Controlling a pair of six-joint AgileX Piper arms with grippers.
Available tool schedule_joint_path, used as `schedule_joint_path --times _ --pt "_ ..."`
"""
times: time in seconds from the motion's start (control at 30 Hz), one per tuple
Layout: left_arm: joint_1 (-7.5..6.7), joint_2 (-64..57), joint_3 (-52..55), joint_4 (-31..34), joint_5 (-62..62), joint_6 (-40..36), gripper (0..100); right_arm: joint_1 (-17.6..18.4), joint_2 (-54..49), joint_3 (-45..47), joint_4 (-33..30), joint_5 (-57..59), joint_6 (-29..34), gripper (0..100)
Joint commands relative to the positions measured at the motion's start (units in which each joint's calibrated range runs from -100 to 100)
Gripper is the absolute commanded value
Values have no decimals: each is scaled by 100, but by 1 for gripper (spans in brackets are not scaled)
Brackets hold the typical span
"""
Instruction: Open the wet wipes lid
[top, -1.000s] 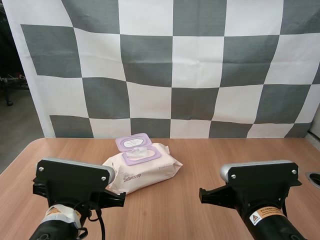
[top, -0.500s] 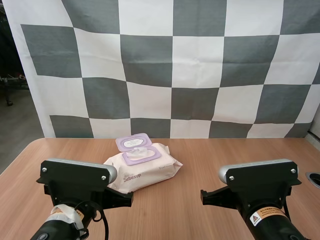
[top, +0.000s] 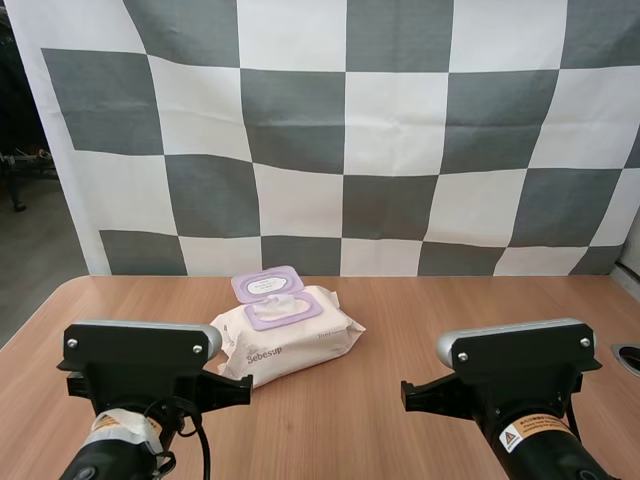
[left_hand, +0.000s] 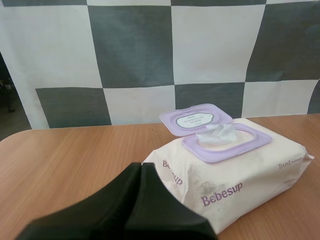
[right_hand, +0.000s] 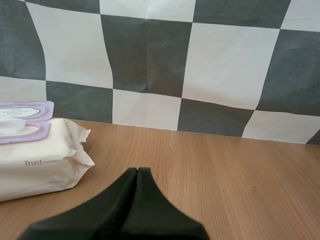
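Well: L gripper (left_hand: 140, 168) + R gripper (right_hand: 137, 173) closed, clear of wipes pack (top: 290, 345); lid (top: 266, 283) up.

table (top: 430, 320): light brown wood grain, lying beneath and ahead of the left fingers (left_hand: 115, 202) and the right fingers (right_hand: 116, 206)
table's far-left corner (top: 75, 285): rounded, ahead and to the left of the left fingers
round fitting (top: 628, 357): dark ring set in the tabletop, off to the right of the right fingers
floor (top: 35, 270): plain grey, beyond the table to the left of the left fingers
light: soft and even across the wood
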Motion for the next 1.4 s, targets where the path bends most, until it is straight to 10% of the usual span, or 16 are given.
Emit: schedule_joint_path --times 0.0,1.37 --pt "1 0 0 5 5 4 1 1 0 0 5 7 16 0" --pt "1 0 0 85 -12 4 1 1 0 0 5 7 16 0"
